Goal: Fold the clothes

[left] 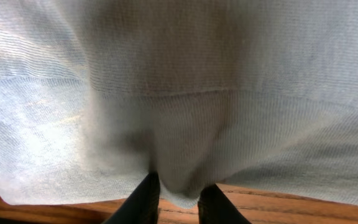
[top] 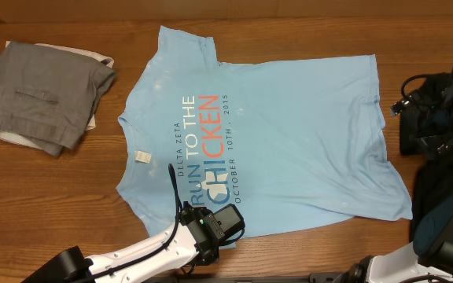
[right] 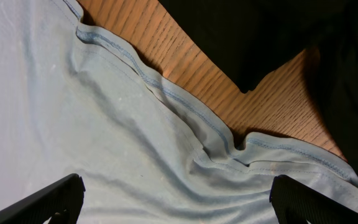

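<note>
Left fingers [left: 146, 200] pinch the near edge of the blue T-shirt [top: 289, 134] spread on the worktop [top: 69, 189]; right fingers [right: 48, 202] stand released above its hem.

T-shirt [top: 289, 134] spread over middle of surface [top: 53, 196]. Grey folded pile [top: 46, 94] blocks far left corner. Bare wood lane between pile and shirt, wider toward near side. Left hand [top: 225, 222] and arm [top: 132, 255] occupy near middle. Black gear [top: 439, 110] crowds right edge.

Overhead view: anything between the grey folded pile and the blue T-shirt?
Nothing but a narrow strip of bare wooden table. It separates the grey pile from the T-shirt, and they do not touch. The overhead view shows this.
</note>
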Motion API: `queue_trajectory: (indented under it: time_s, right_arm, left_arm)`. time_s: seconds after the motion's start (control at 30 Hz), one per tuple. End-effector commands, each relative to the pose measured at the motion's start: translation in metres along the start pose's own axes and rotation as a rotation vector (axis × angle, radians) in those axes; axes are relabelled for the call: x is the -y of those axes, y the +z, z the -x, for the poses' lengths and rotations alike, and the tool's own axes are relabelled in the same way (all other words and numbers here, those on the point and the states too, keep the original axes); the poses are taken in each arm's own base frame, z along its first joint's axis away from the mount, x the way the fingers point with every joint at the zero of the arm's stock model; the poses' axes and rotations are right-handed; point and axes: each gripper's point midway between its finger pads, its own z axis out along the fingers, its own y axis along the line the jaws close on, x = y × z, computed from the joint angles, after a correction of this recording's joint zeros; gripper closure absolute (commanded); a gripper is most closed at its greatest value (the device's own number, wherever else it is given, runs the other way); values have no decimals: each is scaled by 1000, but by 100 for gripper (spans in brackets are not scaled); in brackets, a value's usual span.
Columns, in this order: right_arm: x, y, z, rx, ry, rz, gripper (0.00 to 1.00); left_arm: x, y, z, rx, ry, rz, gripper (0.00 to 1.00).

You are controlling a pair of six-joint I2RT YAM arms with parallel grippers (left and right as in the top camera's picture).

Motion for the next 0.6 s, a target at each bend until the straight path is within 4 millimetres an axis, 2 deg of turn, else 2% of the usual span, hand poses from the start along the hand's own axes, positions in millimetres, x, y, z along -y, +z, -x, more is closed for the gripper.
queue_trajectory:
  time_s: [0.0,0.13,0.27,0.57]
  right_arm:
    - [-6,-7,4,23,-14,19,0]
    - [-6,-7,4,23,-14,19,0]
    - [-6,-7,4,23,-14,19,0]
    - [-6,-7,4,23,-14,19,0]
  left_arm:
    - [-8,5,-2,-6,-1,41,79]
    - [-5,2,-1,-2,11,34,84]
    - [3,-4,3,10,34,13,95]
    - [11,-35,22,78,130,39,95]
